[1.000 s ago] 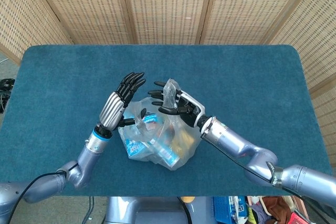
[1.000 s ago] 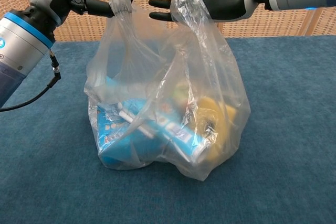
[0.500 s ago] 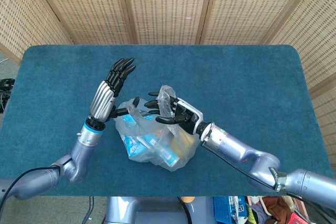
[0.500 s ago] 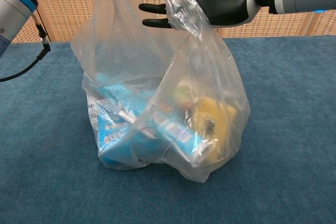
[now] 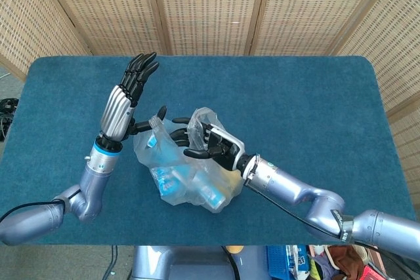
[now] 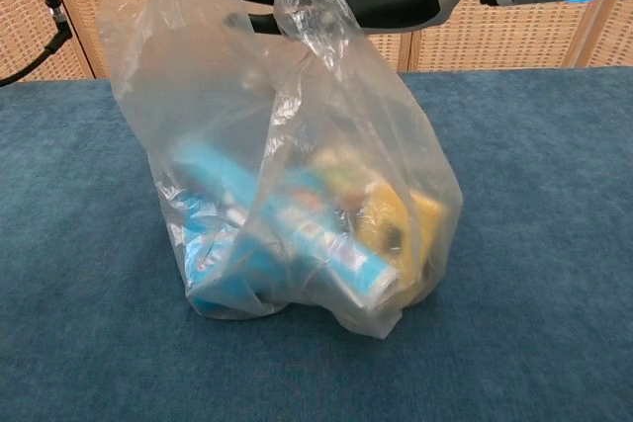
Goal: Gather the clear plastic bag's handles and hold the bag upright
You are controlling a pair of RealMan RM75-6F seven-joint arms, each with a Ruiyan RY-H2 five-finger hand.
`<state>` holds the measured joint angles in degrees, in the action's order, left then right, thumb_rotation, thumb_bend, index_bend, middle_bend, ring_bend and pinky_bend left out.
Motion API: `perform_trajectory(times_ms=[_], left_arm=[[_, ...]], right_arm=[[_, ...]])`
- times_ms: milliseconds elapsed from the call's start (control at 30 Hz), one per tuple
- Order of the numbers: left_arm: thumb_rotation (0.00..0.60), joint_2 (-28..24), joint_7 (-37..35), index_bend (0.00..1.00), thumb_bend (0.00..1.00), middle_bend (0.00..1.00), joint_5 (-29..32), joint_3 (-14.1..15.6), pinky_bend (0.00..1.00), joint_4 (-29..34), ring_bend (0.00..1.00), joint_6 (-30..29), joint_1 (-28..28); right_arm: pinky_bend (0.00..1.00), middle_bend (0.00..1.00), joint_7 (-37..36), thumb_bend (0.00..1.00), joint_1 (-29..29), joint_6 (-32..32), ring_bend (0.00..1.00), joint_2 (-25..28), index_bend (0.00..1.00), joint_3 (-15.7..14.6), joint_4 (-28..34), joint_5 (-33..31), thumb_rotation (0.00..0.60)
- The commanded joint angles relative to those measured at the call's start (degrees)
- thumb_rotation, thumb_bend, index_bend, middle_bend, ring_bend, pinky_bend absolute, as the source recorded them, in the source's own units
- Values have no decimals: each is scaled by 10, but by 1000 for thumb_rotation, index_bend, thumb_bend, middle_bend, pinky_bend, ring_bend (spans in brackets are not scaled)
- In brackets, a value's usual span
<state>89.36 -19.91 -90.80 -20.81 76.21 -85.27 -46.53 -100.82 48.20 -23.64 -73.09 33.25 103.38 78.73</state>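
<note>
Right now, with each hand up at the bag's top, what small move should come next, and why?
Probably bring the left hand toward the right hand so the handles meet. The left handle is looped over its thumb, the right handle is draped over the right hand, and the clear plastic bag stands on the table with its mouth spread.

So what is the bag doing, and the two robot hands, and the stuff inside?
Clear plastic bag: upright on the table, handles pulled up.
Left hand: has one handle hooked on its thumb, other fingers straight and spread.
Right hand: holds the other handle at the bag's top.
Blue packages: lying inside the bag.
Yellow item: inside the bag, blurred.
</note>
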Motion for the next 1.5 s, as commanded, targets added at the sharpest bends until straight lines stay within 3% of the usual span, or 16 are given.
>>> perform_trajectory(times_ms=[33, 700, 1233, 1500], left_arm=[[600, -3, 1, 0, 449, 0, 4, -2, 0, 2, 0, 3, -1], [600, 26, 5, 0, 447, 0, 23, 4, 0, -6, 0, 19, -18], [600, 49, 12, 0, 448, 0, 23, 5, 0, -69, 0, 33, -43], [600, 63, 5, 0, 446, 0, 30, 10, 0, -68, 0, 37, -46]], right_arm=[[158, 346, -2, 235, 5, 0, 218, -2, 191, 1, 4, -5, 600], [157, 294, 67, 279, 32, 2, 144, -25, 169, 1, 8, -95, 600], [158, 265, 133, 337, 35, 18, 115, -49, 133, 6, 7, -146, 600], [158, 244, 164, 338, 31, 19, 93, -64, 114, 13, 5, -173, 600]])
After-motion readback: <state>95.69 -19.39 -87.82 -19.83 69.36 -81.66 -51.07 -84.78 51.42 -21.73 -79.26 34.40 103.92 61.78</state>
